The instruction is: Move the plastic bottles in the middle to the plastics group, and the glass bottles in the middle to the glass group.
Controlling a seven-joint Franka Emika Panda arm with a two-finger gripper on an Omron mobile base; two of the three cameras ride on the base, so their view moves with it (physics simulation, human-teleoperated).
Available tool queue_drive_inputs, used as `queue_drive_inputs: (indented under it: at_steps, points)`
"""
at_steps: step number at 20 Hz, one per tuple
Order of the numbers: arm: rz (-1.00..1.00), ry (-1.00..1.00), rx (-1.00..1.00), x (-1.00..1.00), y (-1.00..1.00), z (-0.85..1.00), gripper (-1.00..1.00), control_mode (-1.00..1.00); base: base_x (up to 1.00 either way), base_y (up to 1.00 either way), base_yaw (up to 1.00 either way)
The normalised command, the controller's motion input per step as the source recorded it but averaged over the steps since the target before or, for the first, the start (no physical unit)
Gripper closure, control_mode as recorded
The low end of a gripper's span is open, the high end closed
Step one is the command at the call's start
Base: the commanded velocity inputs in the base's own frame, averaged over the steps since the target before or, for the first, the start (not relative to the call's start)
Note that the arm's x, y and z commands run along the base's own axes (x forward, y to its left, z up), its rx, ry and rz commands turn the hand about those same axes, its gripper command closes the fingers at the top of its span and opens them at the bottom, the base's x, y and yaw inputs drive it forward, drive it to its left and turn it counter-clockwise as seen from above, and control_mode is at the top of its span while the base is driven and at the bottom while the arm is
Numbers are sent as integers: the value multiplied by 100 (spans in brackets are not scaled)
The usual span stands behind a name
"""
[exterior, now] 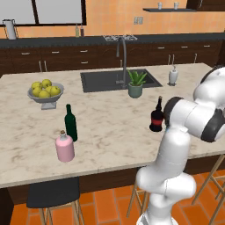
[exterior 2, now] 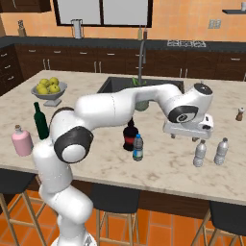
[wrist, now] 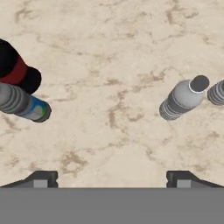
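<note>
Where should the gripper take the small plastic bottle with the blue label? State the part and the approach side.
Probably the ribbed body of the blue-labelled plastic bottle, just above the label, from straight above with the open gripper. It stands upright, but the black round-bodied glass bottle crowds one side, so set the fingers across the free sides.

Black bottle (wrist: 15, 70) cut by left edge; rightmost ribbed bottle (wrist: 217, 92) cut off.

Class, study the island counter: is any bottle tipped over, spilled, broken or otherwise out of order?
Nothing is tipped, spilled or broken. Every bottle stands upright. Only the sorting is unfinished: the black bottle and blue-label bottle stand mid-counter, apart from the ribbed plastic bottles.
</note>
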Motion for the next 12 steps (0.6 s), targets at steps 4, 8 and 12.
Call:
queue_drive_inputs:
  at_steps: [4,8,12]
  points:
    - [10,0,-4,16,100,0,-100,-100,0,0,0]
    - [1,-3,-2,0,100,0,-100,-100,0,0,0]
    - [0,2,-12,0,94,-6,-100,-100,0,0,0]
